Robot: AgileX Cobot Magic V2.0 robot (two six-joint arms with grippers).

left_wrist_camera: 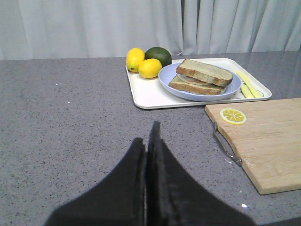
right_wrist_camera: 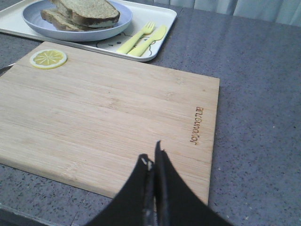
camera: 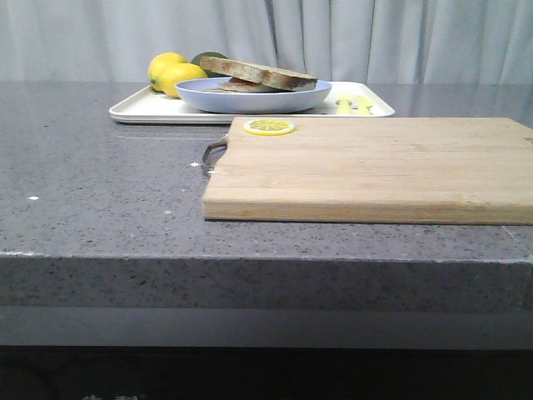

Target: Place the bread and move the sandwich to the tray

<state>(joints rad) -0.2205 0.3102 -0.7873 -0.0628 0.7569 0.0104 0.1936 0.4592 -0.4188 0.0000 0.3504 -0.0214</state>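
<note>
The sandwich [camera: 258,77] [left_wrist_camera: 201,76] [right_wrist_camera: 82,12] lies on its pale-blue plate [camera: 250,98] [left_wrist_camera: 197,92] [right_wrist_camera: 56,30], and the plate stands on the white tray [camera: 146,108] [left_wrist_camera: 150,94] [right_wrist_camera: 155,19] at the back of the table. The top slice of bread [left_wrist_camera: 205,72] [camera: 260,73] leans on the lower slice. My left gripper [left_wrist_camera: 148,136] is shut and empty over bare table, well short of the tray. Shut and empty too, my right gripper [right_wrist_camera: 151,157] hangs over the near edge of the cutting board. Neither gripper shows in the front view.
A wooden cutting board [camera: 375,167] [left_wrist_camera: 263,136] [right_wrist_camera: 108,113] with a metal handle [left_wrist_camera: 225,146] and a lemon slice [camera: 269,127] [left_wrist_camera: 233,116] [right_wrist_camera: 48,58] lies in front of the tray. Two lemons [camera: 171,73] [left_wrist_camera: 141,63], a green fruit [left_wrist_camera: 159,55] and yellow cutlery [right_wrist_camera: 141,37] share the tray.
</note>
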